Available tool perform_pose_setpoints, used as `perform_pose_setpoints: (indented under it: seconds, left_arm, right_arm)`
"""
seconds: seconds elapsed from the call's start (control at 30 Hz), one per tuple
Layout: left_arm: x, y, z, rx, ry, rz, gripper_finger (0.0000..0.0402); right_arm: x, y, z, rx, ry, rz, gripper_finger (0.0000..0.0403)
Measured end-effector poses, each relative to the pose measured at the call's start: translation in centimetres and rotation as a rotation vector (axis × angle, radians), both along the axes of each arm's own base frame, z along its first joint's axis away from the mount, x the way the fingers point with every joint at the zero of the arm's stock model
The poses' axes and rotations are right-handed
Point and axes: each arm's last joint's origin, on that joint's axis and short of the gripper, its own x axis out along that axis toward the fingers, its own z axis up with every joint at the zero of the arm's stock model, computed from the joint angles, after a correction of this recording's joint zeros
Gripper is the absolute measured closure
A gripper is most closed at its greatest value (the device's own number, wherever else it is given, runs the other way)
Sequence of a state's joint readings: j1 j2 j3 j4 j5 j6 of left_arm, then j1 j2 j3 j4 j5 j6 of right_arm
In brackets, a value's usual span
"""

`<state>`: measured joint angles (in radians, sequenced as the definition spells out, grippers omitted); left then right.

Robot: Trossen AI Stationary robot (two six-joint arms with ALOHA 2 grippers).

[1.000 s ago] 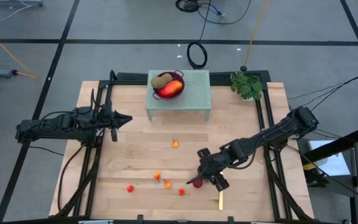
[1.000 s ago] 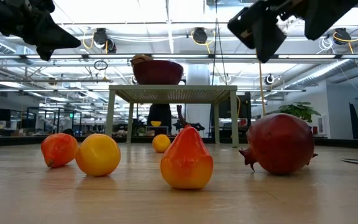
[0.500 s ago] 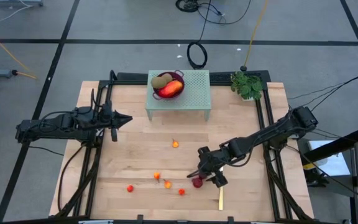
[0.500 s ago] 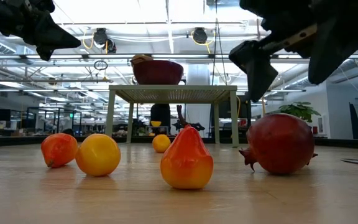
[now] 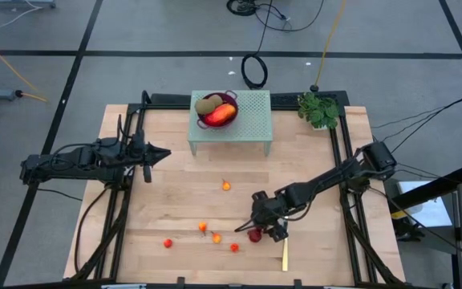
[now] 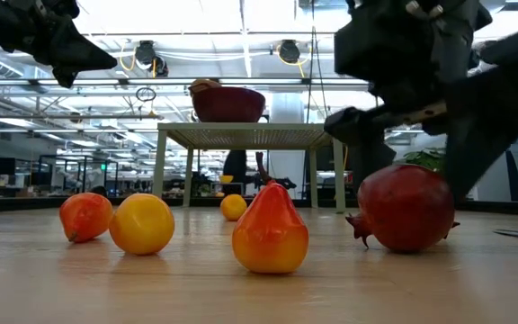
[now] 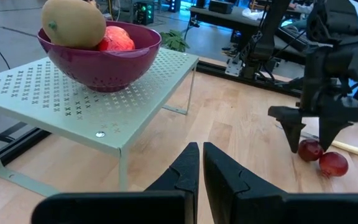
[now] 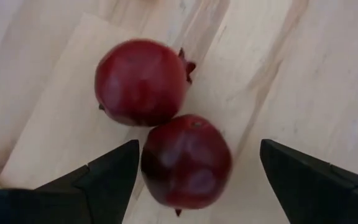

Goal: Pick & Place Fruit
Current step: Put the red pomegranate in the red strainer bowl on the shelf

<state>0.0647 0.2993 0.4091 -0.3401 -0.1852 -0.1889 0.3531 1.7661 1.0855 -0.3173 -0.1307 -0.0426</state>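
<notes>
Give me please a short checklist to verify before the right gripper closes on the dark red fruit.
1. Right gripper open: ok.
2. Nearer dark red fruit lies between its fingers: ok.
3. Second dark red fruit clear of the grasp: not ok, it touches the first one.
4. Knife clear of the fingers: cannot tell.
5. Left gripper shut, waiting away: ok.
6. Bowl has room: cannot tell.

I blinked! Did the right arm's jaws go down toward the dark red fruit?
Yes. In the low view the right gripper has dropped beside the dark red fruit, well below the green stand top, jaws open.
</notes>
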Motion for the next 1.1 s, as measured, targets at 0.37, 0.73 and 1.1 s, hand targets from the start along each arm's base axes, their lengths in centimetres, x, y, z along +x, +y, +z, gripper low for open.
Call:
perform_pose_setpoints:
  seconds: [0.37,0.73,1.1]
  left_arm:
    - [0.0,0.0,0.0,0.003,0.001,-0.001,0.0380]
    - [0.0,0.0,0.0,0.011,0.003,-0.002,0.0380]
    - [0.0,0.0,0.0,0.031,0.009,-0.007,0.0380]
  right_arm:
    - [0.2,0.0,-0.6,-0.028,0.009,-0.009,0.0089]
    - [0.1,-0.1,-0.7,-0.029,0.016,-0.016,0.0159]
    - [0.5,-1.4,-0.7,-0.038,0.021,-0.056,0.0219]
